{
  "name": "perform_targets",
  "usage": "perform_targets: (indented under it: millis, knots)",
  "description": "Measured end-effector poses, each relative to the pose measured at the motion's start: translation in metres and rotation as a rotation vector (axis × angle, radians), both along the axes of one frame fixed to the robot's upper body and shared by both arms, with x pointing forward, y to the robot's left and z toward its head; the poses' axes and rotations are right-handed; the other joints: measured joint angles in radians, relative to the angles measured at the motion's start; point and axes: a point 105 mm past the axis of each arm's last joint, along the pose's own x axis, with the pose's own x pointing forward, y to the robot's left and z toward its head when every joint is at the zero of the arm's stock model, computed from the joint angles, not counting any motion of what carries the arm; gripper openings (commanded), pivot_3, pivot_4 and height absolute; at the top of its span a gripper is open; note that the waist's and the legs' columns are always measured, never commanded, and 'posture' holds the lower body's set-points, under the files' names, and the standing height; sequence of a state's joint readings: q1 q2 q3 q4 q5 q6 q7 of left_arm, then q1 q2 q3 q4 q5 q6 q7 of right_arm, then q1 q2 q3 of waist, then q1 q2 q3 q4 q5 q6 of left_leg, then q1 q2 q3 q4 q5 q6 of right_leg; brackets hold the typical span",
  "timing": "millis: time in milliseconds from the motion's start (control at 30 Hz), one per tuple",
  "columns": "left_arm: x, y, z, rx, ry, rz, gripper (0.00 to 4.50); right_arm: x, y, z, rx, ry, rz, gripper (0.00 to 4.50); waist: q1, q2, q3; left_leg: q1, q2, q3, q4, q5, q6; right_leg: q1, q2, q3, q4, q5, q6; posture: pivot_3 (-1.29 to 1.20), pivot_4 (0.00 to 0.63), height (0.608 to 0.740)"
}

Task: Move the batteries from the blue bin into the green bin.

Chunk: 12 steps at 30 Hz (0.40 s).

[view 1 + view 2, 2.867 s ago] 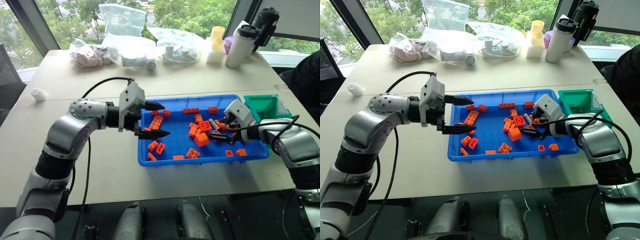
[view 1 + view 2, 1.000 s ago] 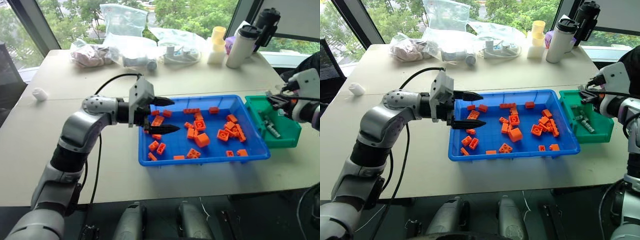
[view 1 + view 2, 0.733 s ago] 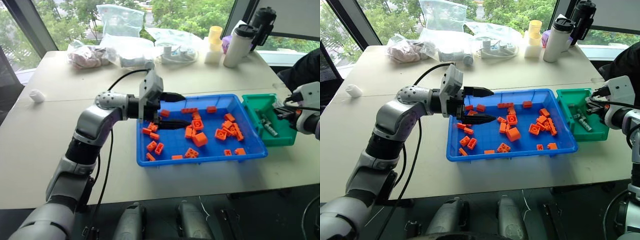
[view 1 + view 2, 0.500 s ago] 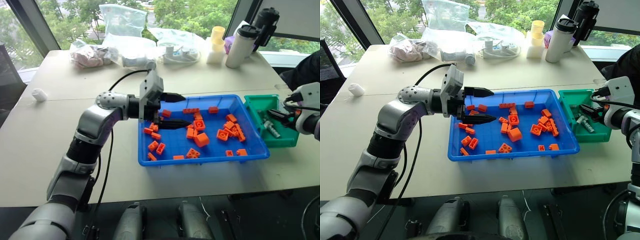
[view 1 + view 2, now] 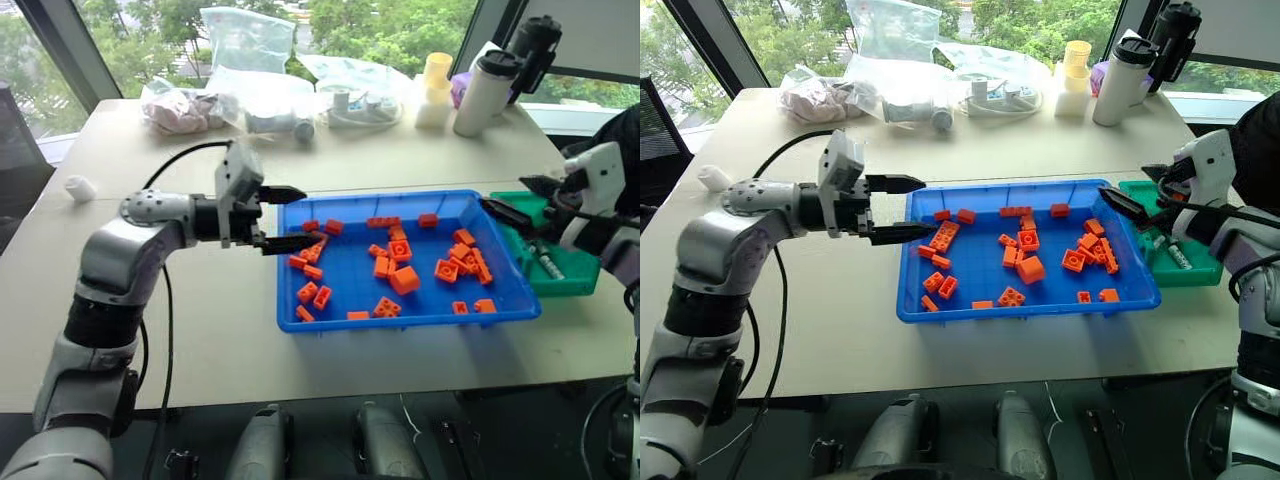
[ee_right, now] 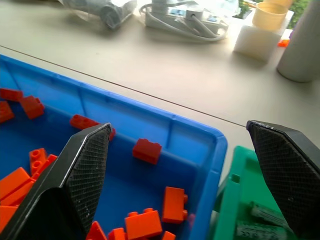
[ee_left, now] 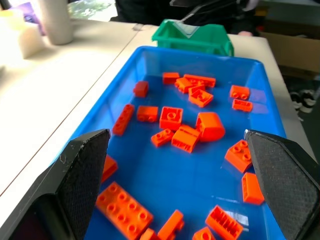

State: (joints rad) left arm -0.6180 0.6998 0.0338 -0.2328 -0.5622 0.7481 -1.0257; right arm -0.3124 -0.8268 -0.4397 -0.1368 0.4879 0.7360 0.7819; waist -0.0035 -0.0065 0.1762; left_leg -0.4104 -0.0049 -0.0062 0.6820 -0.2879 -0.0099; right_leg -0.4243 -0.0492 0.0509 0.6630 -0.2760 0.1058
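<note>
The batteries (image 5: 545,262) lie in the green bin (image 5: 570,270) at the far right of the worktop (image 5: 200,330); none shows among the orange bricks (image 5: 404,278) in the blue bin (image 5: 300,325). Both the left tool (image 5: 283,217) and right tool (image 5: 510,200) are spread, empty. Small, hard, smooth cylinders, likely to roll: pinch across mid-length

We take this for an office or lab room, pale work table (image 5: 200,330) by big windows (image 5: 120,30) with trees outside, clutter of plastic bags (image 5: 240,40), drink flasks (image 5: 485,85), cables (image 5: 360,110)
</note>
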Motion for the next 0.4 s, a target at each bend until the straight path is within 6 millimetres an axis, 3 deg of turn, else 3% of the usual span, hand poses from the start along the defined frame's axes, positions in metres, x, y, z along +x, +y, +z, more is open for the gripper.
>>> perform_targets:
  millis: [167,233,400]
  knots:
    - [-0.026,0.04,-0.021,0.021,0.128,0.158,4.5,-0.036,-0.019,-0.009,0.064,0.063,0.013,4.47,-0.003,0.0,0.0,0.002,0.0,0.0,0.0,-0.001,0.001,0.002,-0.001,0.0,0.0,0.0,0.0,0.0,0.15,0.74]
    - [-0.033,0.041,-0.027,0.012,0.164,0.178,4.5,-0.045,-0.024,-0.003,0.069,0.067,0.015,4.47,-0.004,0.0,0.0,0.003,0.0,0.0,0.0,-0.001,0.001,0.003,-0.001,0.0,0.0,0.0,0.0,0.0,0.15,0.74]
    - [-0.039,0.04,-0.018,-0.034,0.153,0.216,4.5,-0.055,-0.021,0.005,0.088,0.074,0.058,4.47,-0.008,0.0,0.0,0.005,0.001,0.0,0.0,-0.001,0.001,0.006,0.0,-0.001,0.0,0.0,0.0,0.0,0.15,0.74]
